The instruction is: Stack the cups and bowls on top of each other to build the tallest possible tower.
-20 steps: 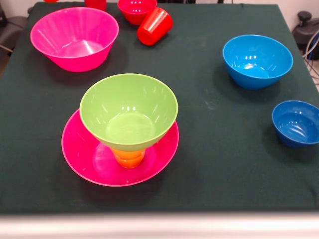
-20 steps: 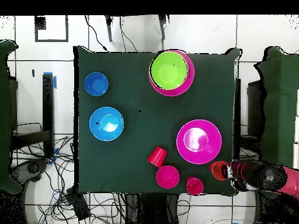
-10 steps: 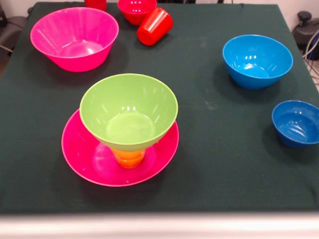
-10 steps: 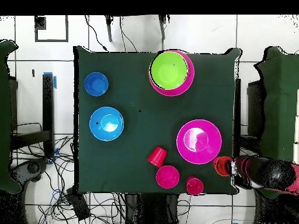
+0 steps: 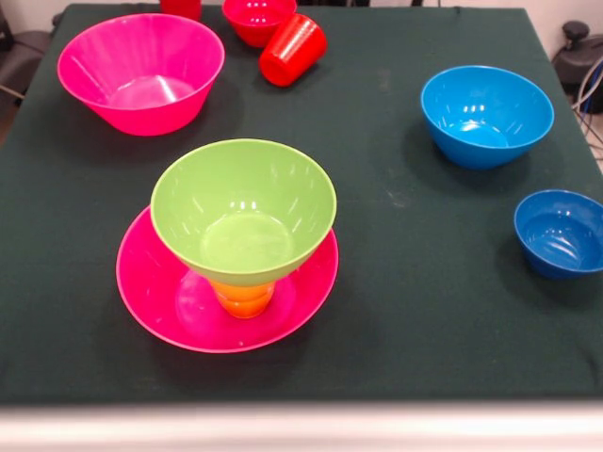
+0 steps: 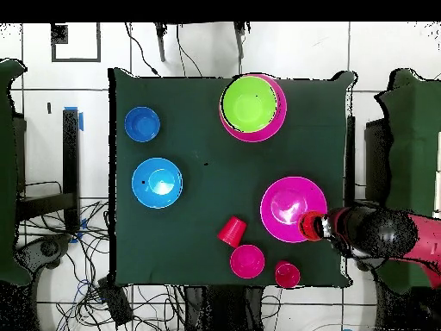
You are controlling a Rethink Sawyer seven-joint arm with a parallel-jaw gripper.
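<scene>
A: The tower stands near the front edge of the surface: a wide pink bowl at the bottom, a yellow-orange cup in it, and the lime green bowl balanced on the cup. What can go wrong?

B: I think the green bowl is the weak point. It is much wider than the cup under it, and all the pieces are smooth, glossy plastic. A push from the side, or a load set off-centre, may tip it.

A: And the gripper?

B: In the overhead view it is at the rim of the second pink bowl, with something red at its tip. I cannot tell whether the fingers are apart or together. If the arm swings low, it may knock that bowl.

A: The other pieces?

B: The lying red cup, the red bowl, the light blue bowl and the small dark blue bowl are loose on the dark cloth, well apart from the tower.
</scene>
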